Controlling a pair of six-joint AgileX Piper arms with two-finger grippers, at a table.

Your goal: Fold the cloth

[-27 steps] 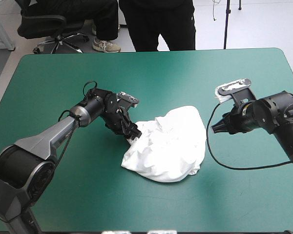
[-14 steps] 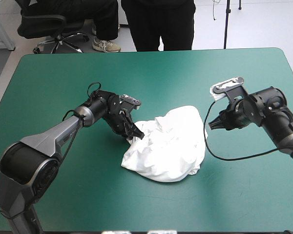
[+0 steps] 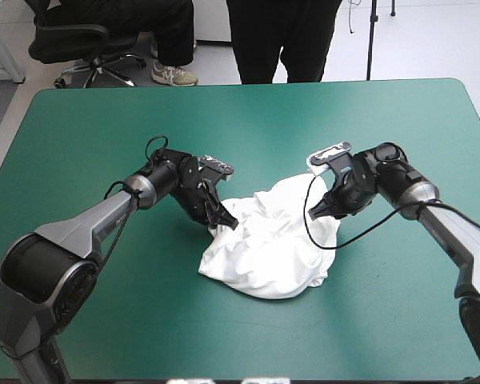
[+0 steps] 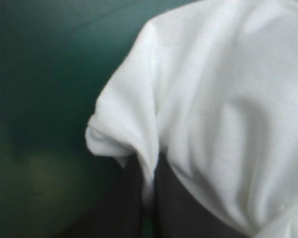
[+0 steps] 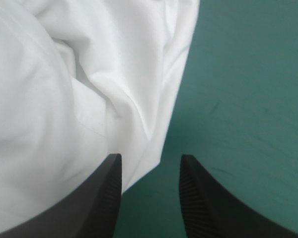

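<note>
The white T-shirt (image 3: 276, 244) lies as a crumpled heap in the middle of the table. My left gripper (image 3: 222, 224) sits at the heap's left edge. In the left wrist view its black fingers meet (image 4: 148, 171) with a raised fold of the T-shirt (image 4: 228, 99) pinched between them. My right gripper (image 3: 316, 210) is low at the heap's far right edge, fingers apart. In the right wrist view the open gripper (image 5: 150, 166) straddles the T-shirt's (image 5: 64, 99) hem, white cloth lying over one finger's side and teal-green cover ahead of the other.
Bare teal-green cover (image 3: 104, 120) surrounds the heap on every side. The table's edges lie well away from both grippers.
My left gripper has gone from open to shut on the heap's left edge. My right arm has swung in from the right to the heap's right edge, fingers still apart.
</note>
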